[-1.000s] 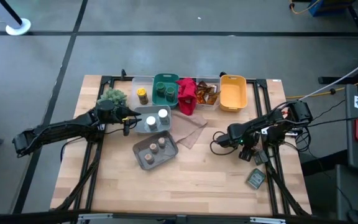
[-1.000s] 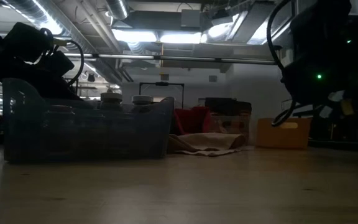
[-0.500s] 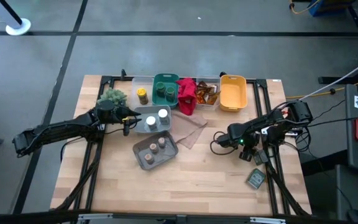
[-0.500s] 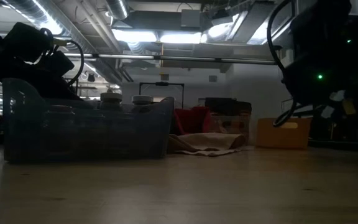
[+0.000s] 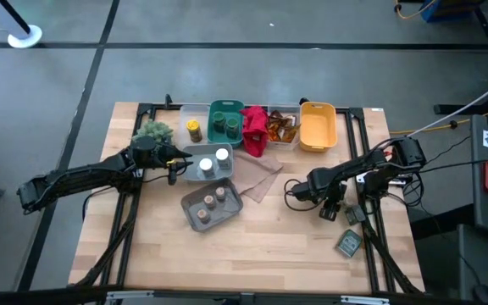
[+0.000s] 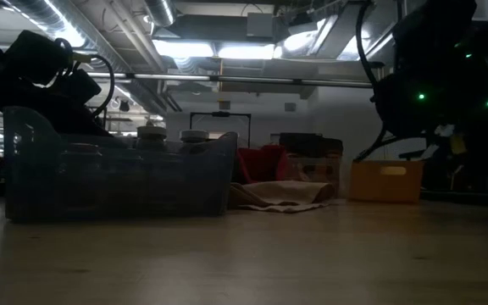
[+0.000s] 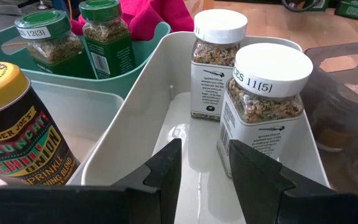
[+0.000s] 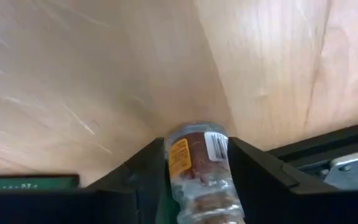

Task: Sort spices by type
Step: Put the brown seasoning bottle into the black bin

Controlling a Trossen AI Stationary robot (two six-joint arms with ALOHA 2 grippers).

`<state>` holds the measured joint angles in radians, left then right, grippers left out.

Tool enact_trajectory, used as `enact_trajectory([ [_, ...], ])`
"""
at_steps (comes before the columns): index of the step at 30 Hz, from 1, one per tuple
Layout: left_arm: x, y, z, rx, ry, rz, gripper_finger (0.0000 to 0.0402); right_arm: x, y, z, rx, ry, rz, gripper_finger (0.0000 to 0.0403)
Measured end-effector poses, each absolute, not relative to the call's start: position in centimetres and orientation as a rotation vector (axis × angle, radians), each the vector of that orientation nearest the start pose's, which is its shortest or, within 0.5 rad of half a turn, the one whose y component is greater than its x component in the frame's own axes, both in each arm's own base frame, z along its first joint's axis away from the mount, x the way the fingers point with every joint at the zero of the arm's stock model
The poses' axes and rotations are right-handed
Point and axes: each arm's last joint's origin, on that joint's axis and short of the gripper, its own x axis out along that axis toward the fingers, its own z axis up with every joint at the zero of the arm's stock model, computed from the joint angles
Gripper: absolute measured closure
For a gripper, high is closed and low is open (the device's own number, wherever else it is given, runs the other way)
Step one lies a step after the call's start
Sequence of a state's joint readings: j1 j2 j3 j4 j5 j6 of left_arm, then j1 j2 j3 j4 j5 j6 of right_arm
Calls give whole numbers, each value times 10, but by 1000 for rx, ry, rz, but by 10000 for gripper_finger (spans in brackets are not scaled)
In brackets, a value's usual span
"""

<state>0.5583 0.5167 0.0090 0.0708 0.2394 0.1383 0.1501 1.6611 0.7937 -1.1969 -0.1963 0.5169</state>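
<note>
Looking straight down, the pale wooden counter point(image 5: 252, 246) carries a row of plastic bins; the right end effector point(image 5: 327, 209) hangs over bare wood on the right, the left end effector point(image 5: 174, 165) at the white tub point(image 5: 195, 174). Left wrist view: fingers parted, gripping nothing, two white-lidded glass spice jars point(image 7: 263, 102) stand just ahead inside that glossy tub. Right wrist view: fingers clamped on a clear, brown-filled spice jar point(image 8: 197, 171) above grainy wood.

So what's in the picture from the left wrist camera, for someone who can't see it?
Two white-lidded spice jars stand in a white bin, just past the left arm's open dark fingers. Beside it sit a yellow-lidded tin in a clear bin and two green-lidded jars in a teal bin.
</note>
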Motion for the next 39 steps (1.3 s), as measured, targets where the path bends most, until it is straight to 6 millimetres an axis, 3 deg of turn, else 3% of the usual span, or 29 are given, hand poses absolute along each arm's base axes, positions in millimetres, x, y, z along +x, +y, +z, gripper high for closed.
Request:
enact_trajectory([
  [13, 106, 58, 127, -35, 424, 285, 274, 201, 37, 147, 367, 2140, -343, 226],
  [21, 106, 58, 127, -35, 424, 285, 274, 208, 33, 162, 215, 2121, -433, 226],
  [26, 106, 58, 127, -35, 425, 285, 274, 209, 34, 167, 242, 2141, -426, 226],
  [30, 106, 58, 127, -35, 424, 285, 274, 205, 34, 170, 279, 2176, -519, 223],
  [34, 106, 58, 127, -35, 425, 285, 274, 205, 35, 171, 329, 2189, -530, 194],
  [39, 106, 58, 127, -35, 424, 285, 274, 205, 37, 170, 387, 2206, -467, 113],
])
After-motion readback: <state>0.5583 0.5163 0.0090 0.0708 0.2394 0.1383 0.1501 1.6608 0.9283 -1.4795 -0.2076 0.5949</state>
